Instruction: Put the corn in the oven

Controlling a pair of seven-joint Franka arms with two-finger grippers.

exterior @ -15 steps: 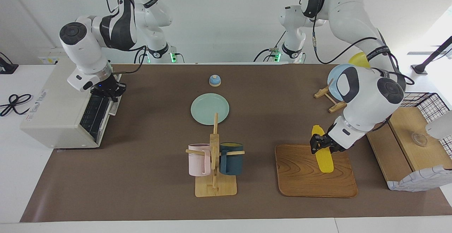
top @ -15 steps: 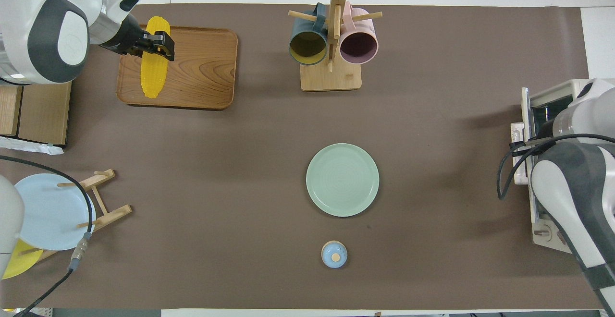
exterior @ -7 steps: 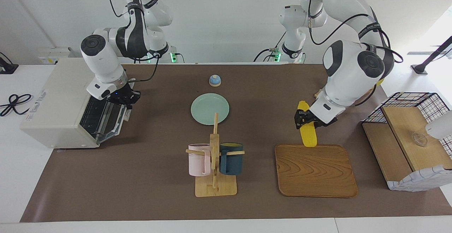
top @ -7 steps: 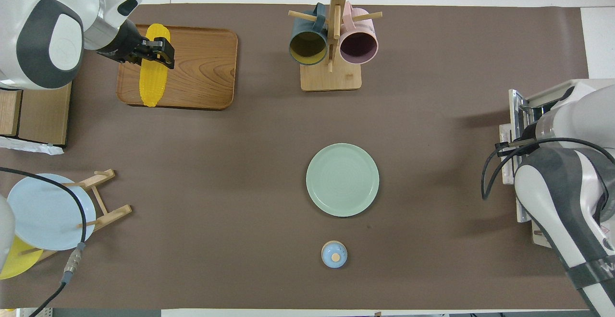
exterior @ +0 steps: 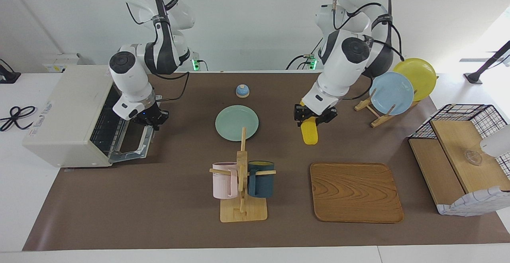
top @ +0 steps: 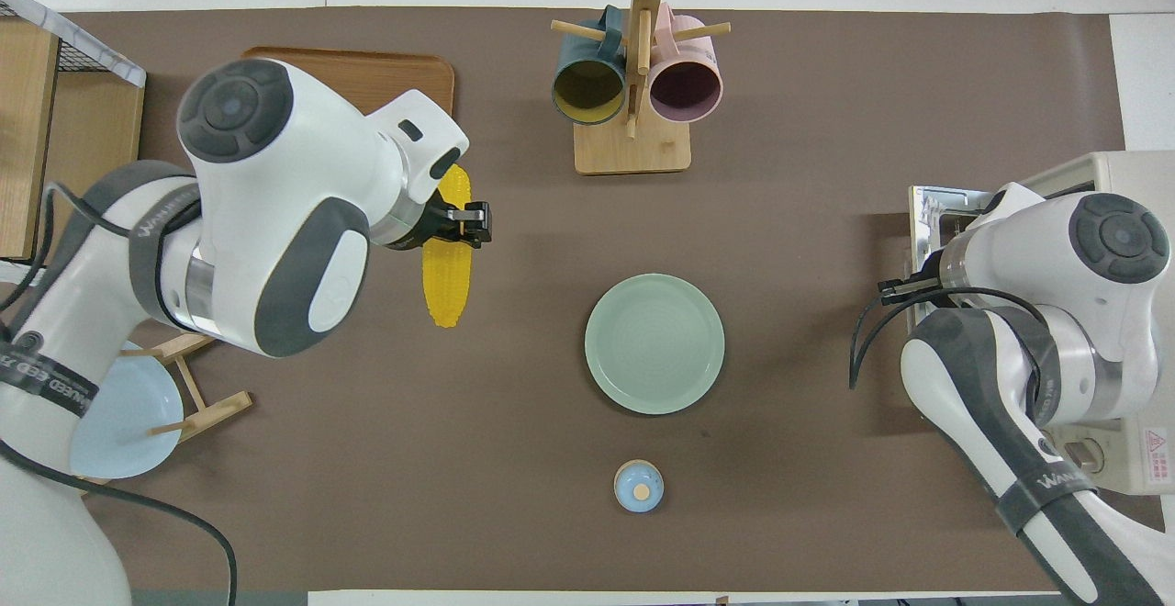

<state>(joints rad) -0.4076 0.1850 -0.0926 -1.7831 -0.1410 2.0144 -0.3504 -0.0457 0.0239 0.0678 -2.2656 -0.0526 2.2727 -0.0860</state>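
Note:
My left gripper point(exterior: 314, 117) is shut on the bright yellow corn point(exterior: 310, 134) and holds it in the air over the bare mat, between the green plate and the plate stand. In the overhead view the corn point(top: 447, 280) hangs from the same gripper point(top: 464, 223). The off-white oven point(exterior: 65, 113) stands at the right arm's end of the table, with its door point(exterior: 133, 143) folded down open and the wire rack showing inside. My right gripper point(exterior: 150, 118) is shut on the door's handle at its outer edge. In the overhead view the right arm hides most of the oven point(top: 1115, 170).
A green plate point(exterior: 236, 122) and a small blue bell point(exterior: 242, 91) lie mid-table. A mug rack point(exterior: 243, 175) with two mugs and a wooden tray point(exterior: 356, 191) sit farther from the robots. A stand with blue and yellow plates point(exterior: 392, 93) and a wire basket point(exterior: 474, 113) are at the left arm's end.
My left gripper lifted the corn off the wooden tray and carried it toward the middle of the table. My right gripper pulled the oven door down and open.

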